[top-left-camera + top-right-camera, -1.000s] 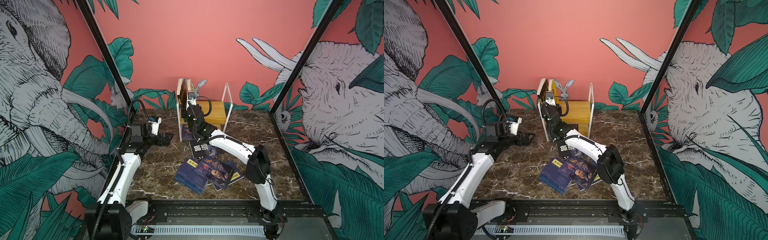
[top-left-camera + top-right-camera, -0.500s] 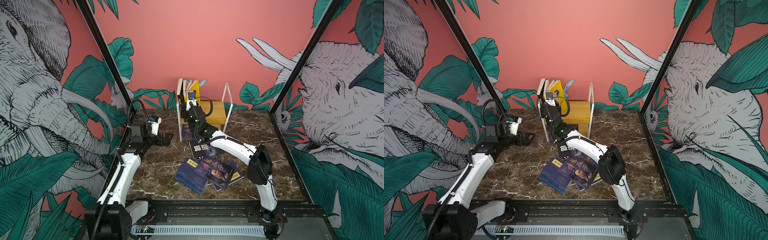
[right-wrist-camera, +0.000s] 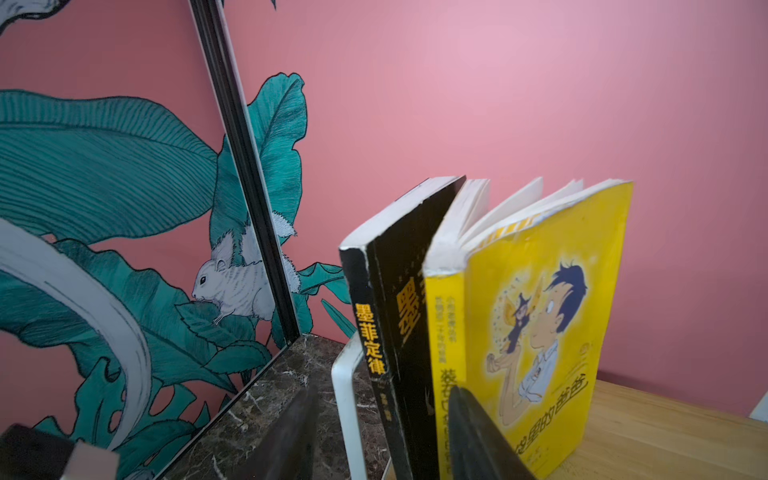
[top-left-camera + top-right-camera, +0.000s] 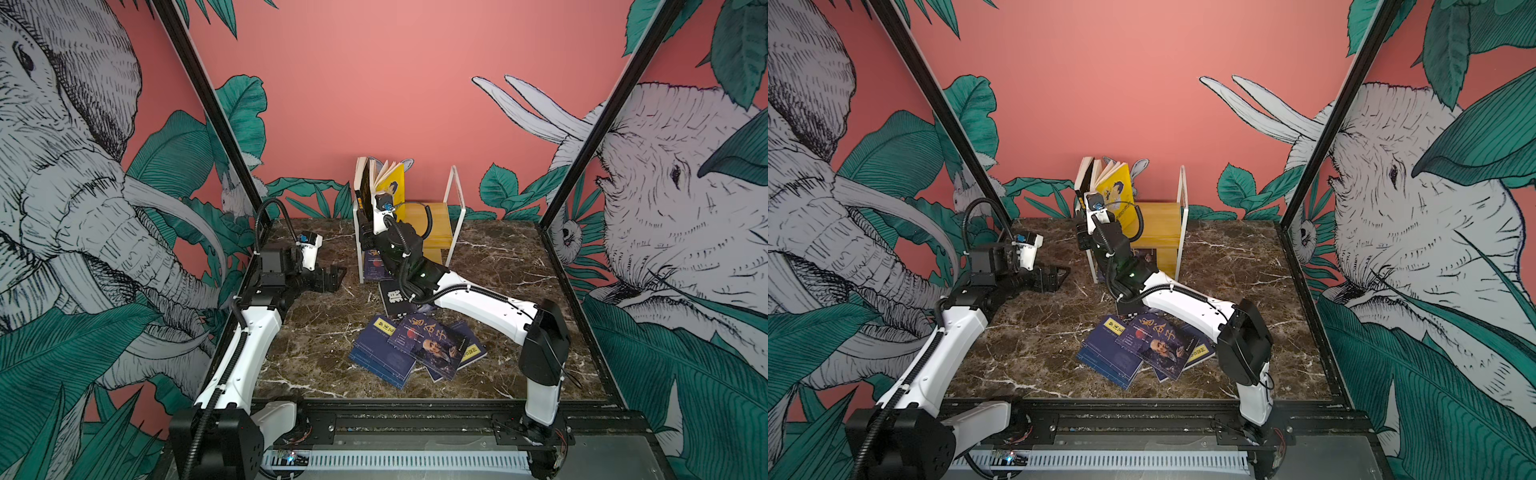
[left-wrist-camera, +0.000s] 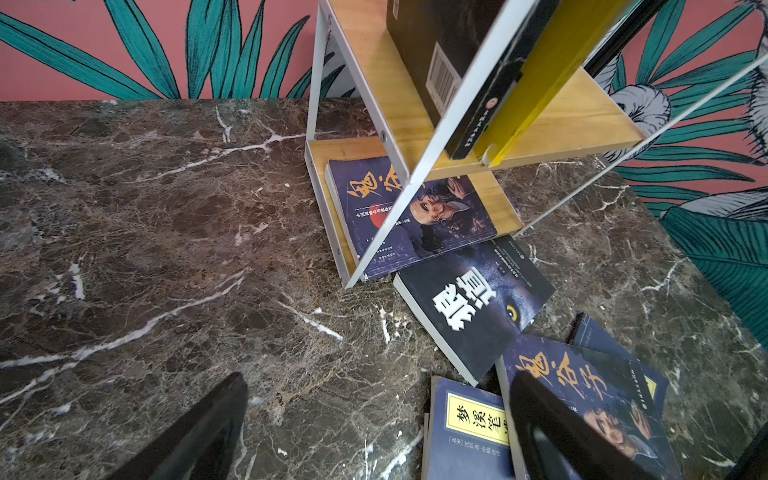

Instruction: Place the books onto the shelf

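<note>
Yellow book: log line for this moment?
yellow book: standing on shelf top tier, pages fanned | right gripper: open | left gripper: open, empty

shelf (image 4: 438,226) 1 | yellow book (image 4: 395,183) 1 | black books (image 4: 392,297) 2 | navy books (image 4: 428,340) 4+

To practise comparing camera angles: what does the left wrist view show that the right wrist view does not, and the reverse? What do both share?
Left wrist only: a navy book lying flat on the lower board of the shelf; a black book with white characters and a navy pile on the marble table. Right wrist only: the yellow book showing its cartoon-boy cover, pages fanned. Both: the yellow book and a black upright book standing on the upper board.
</note>
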You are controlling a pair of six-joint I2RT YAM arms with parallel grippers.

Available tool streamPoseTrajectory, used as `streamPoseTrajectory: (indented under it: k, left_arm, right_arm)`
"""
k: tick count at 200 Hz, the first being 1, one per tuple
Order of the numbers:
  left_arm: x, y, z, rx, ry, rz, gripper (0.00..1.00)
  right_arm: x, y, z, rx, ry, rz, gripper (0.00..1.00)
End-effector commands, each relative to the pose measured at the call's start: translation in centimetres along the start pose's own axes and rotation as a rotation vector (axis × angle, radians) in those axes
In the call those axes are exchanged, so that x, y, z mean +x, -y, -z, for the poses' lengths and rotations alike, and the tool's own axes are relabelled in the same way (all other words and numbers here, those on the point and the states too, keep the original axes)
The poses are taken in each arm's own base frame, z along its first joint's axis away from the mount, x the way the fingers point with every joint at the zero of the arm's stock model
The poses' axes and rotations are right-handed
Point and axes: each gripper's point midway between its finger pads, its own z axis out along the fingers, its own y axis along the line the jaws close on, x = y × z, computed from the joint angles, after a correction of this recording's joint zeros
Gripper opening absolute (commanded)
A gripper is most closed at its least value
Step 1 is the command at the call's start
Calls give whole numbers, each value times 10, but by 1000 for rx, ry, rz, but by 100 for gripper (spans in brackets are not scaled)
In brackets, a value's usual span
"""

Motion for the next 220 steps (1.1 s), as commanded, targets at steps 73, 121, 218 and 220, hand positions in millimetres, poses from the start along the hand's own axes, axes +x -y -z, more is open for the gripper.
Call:
streamPoseTrajectory:
  k: [73, 121, 218, 220]
  left_arm:
    - [-17, 9, 15, 40, 34, 29, 98]
    - [-14, 6, 10, 45, 26, 46, 98]
    - [-112, 11, 59, -60, 106, 70, 94]
    - [-115, 10, 58, -64, 110, 71, 94]
  right_arm:
    - [-18, 22, 39, -35, -66, 6, 21]
    - [5, 134, 57, 274, -166, 39, 0]
    - [33, 135, -53, 219, -177, -67, 0]
    - [33, 134, -53, 217, -176, -70, 0]
